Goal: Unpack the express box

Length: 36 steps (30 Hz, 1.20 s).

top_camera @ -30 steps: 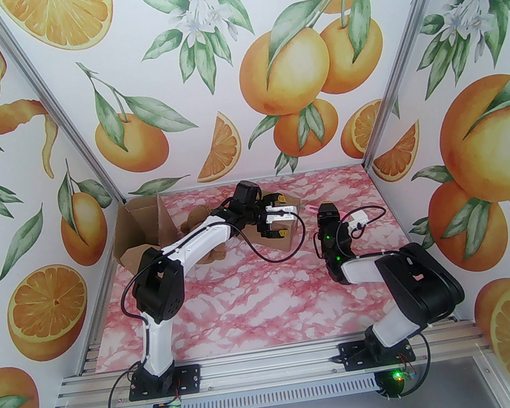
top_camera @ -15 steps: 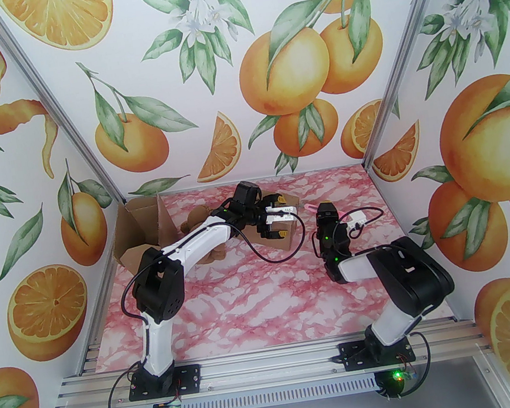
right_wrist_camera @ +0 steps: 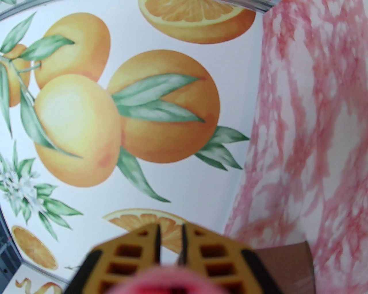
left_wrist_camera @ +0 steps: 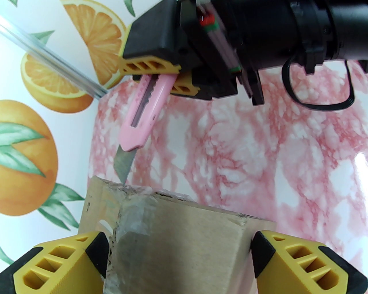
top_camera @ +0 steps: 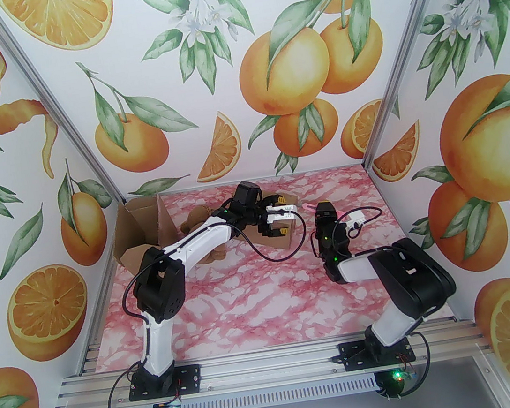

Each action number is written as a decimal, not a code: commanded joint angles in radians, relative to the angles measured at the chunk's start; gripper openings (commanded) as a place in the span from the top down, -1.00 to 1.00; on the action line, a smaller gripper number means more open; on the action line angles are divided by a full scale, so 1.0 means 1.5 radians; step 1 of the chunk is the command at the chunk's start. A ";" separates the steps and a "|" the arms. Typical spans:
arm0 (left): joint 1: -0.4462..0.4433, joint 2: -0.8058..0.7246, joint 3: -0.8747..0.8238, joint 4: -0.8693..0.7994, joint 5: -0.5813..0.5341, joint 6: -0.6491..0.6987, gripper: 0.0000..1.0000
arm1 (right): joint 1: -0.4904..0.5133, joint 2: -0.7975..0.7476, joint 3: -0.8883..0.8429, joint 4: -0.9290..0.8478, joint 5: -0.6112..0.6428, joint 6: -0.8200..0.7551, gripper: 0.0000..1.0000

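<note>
1. Express box [left_wrist_camera: 184,238] is a small one of plain brown cardboard, with wrinkled clear tape [left_wrist_camera: 129,218] over its top edge. It stands toward the far side of the pink marble-pattern table [top_camera: 269,300], near the middle.
2. The left gripper [left_wrist_camera: 179,258] clamps the box with jaws wide, its yellow-and-black fingers [left_wrist_camera: 95,252] against two opposite sides.
3. The right gripper [left_wrist_camera: 156,77] is closed on a pink plastic utility knife [left_wrist_camera: 143,114]. The grey metal blade tip touches the taped edge.
4. An open carton [top_camera: 139,237] and a brown plush toy [top_camera: 195,217] lie at far left.
</note>
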 commanded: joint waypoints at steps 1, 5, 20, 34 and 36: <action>0.008 0.009 0.006 0.009 0.042 -0.013 -0.60 | -0.009 -0.027 0.005 -0.021 -0.006 -0.018 1.00; 0.012 0.013 0.002 0.008 0.063 -0.021 -0.53 | -0.015 -0.006 0.026 -0.021 -0.022 -0.018 1.00; 0.016 0.015 0.001 0.009 0.064 -0.025 -0.53 | -0.017 0.034 0.043 -0.024 -0.023 -0.010 1.00; 0.018 0.022 0.003 0.056 0.019 -0.063 -0.52 | 0.002 0.022 0.032 -0.060 -0.025 -0.001 1.00; 0.017 0.024 0.002 0.070 0.008 -0.080 -0.50 | 0.008 0.016 0.024 -0.066 -0.023 0.005 1.00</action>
